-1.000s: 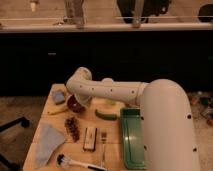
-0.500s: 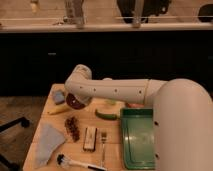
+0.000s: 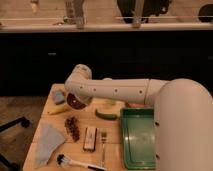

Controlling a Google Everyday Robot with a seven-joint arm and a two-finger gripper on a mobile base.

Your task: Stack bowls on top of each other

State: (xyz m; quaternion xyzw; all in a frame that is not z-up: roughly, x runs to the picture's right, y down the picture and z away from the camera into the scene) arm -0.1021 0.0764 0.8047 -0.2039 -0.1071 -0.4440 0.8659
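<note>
A dark maroon bowl [image 3: 75,101] hangs from my gripper above the back left of the wooden table [image 3: 115,159], half covered by the bend of my white arm [image 3: 80,85]. My gripper is at that bend, behind the arm right over the bowl; it is shut and holds the bowl. A small patch of orange-red [image 3: 131,105] peeks out below the forearm further right; too little of it shows to tell whether it is the other bowl.
A blue sponge [image 3: 59,96] and a banana [image 3: 57,110] lie left of the bowl. Grapes [image 3: 73,127], a snack bar [image 3: 90,137], a fork [image 3: 103,142], a blue cloth [image 3: 48,142] and a brush [image 3: 75,162] fill the front. A green tray [image 3: 137,137] stands at the right.
My arm's thick section has swung to the right and uncovered the green tray. The bend of the arm stays over the maroon bowl.
</note>
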